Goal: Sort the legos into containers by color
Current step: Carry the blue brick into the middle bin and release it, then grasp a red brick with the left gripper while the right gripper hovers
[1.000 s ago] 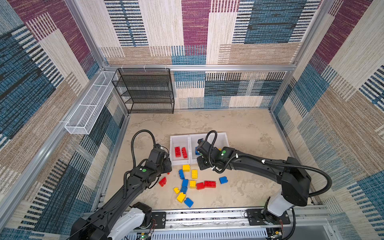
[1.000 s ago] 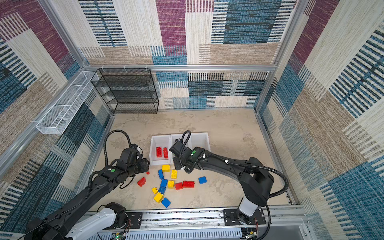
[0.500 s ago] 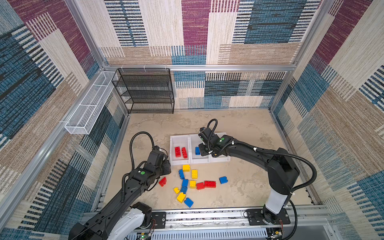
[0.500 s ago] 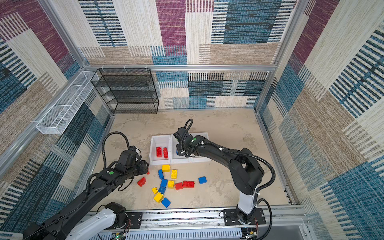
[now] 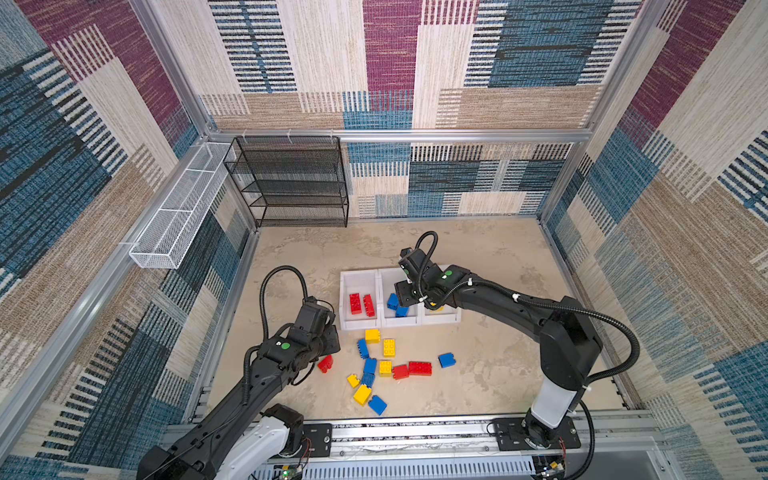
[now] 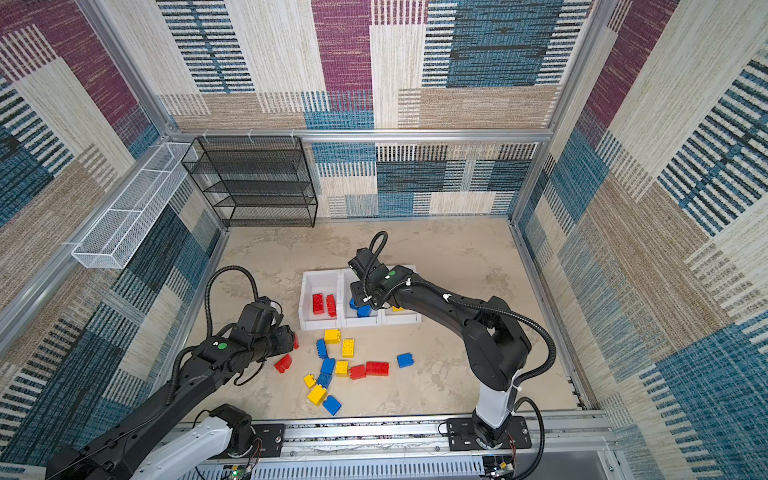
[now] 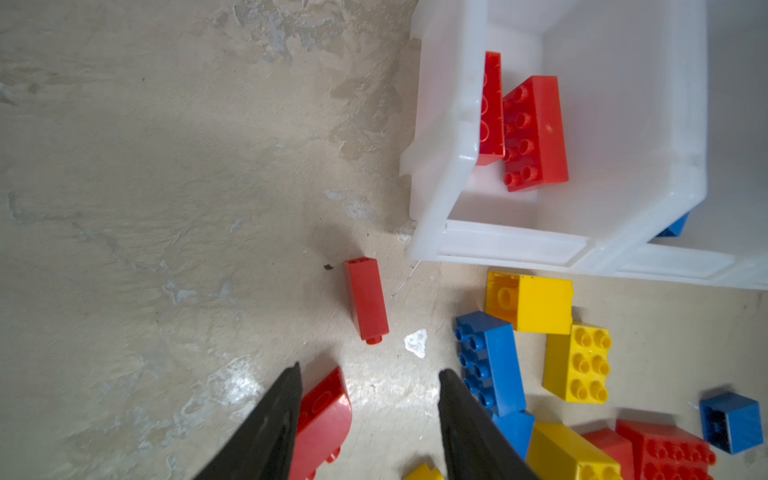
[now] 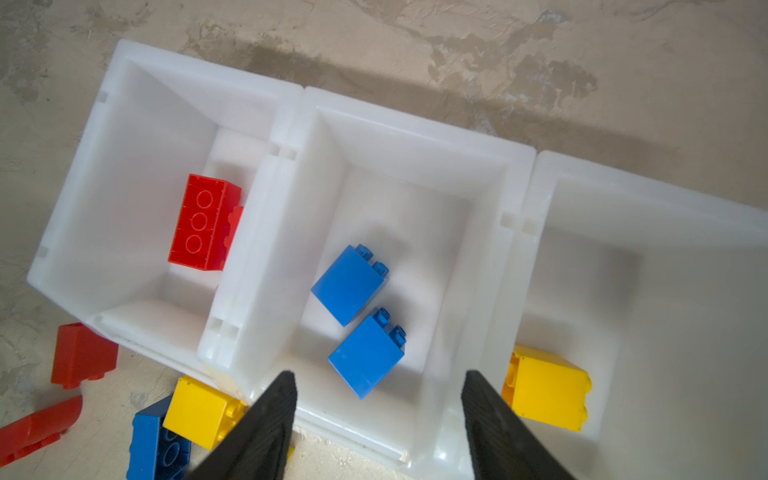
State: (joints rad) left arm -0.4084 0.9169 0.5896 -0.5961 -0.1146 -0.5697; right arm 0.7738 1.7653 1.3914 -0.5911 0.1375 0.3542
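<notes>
Pincers open, right pincer (image 8: pixel 378 374) over 2 blue legos (image 8: pixel 351 284), left pincer (image 7: pixel 370 369) beside red lego (image 7: pixel 324 415)

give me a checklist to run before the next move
1. Right gripper open and empty: ok.
2. Middle bin holds only blue bricks: ok.
3. Left bin holds only red bricks: ok.
4. Left gripper open: ok.
5. Curved red brick centred in its jaws: not ok, it sits close to one finger.
6. Table cleared of loose bricks: not ok, many lie there.
</notes>
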